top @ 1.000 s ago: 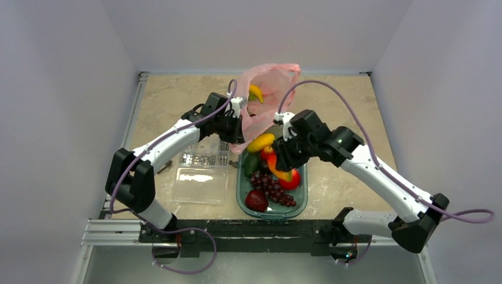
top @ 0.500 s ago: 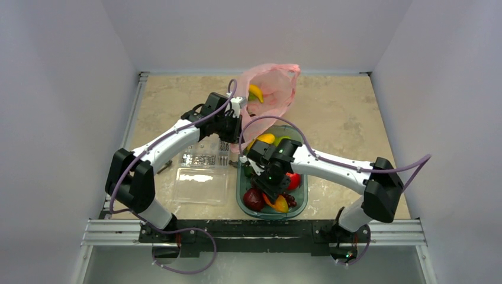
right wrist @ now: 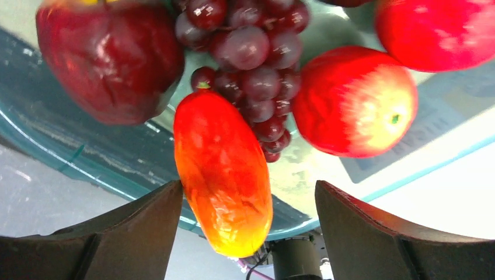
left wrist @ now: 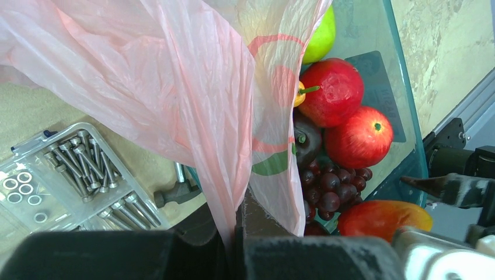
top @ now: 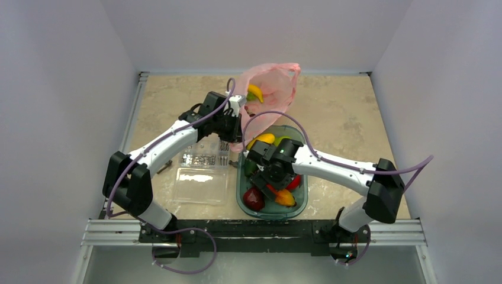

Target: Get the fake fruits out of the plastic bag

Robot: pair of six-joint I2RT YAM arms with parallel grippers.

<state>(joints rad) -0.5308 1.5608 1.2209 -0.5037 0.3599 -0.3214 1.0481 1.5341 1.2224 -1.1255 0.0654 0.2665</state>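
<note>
The pink plastic bag point(top: 273, 87) hangs above the far end of the green tray point(top: 300, 205), with the yellow banana point(top: 256, 93) showing through it. My left gripper point(top: 232, 128) is shut on the bag's lower edge; the film is pinched between its fingers point(left wrist: 257, 219). My right gripper point(top: 273, 183) hovers open over the near end of the tray. The orange-red mango point(right wrist: 225, 175) lies free between its spread fingers, against the tray's near wall; it also shows in the top view point(top: 285, 197). A red apple point(right wrist: 353, 102) lies beside it.
The tray also holds a dark purple grape bunch point(right wrist: 251, 58), a dark red fruit point(right wrist: 111, 58), a stubby yellow fruit point(top: 262, 139) and a green apple point(left wrist: 321, 35). A clear box of screws point(top: 204, 155) with its lid point(top: 201, 184) sits left of the tray.
My right gripper came down from beside the bag to the tray's near end with the mango, then opened and let it go. The left gripper kept holding the bag.
</note>
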